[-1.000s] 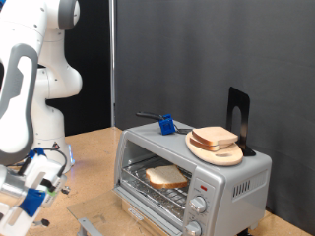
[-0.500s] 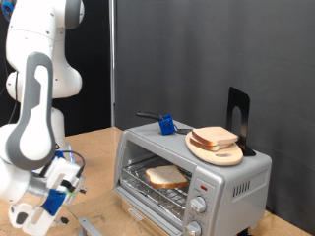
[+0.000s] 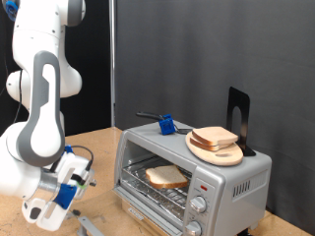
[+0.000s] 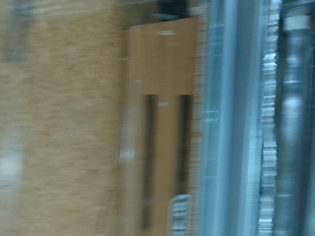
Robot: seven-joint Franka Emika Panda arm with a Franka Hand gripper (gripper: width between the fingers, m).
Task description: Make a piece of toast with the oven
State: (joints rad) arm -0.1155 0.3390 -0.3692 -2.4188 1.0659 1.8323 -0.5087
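The piece of toast point(image 3: 167, 177) lies inside the oven point(image 3: 193, 179); the gripper point(image 3: 61, 189) hovers low beside it, fingers open.

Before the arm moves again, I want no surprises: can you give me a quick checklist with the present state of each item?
1. Piece of toast on the rack inside the oven: ok.
2. Oven door down: ok.
3. Pincer low at the exterior view's left, apart from the oven: ok.
4. Pincer open or shut: open.
5. Other bread slice resting on the wooden plate on top: ok.
6. Wrist view sharp: not ok, blurred.
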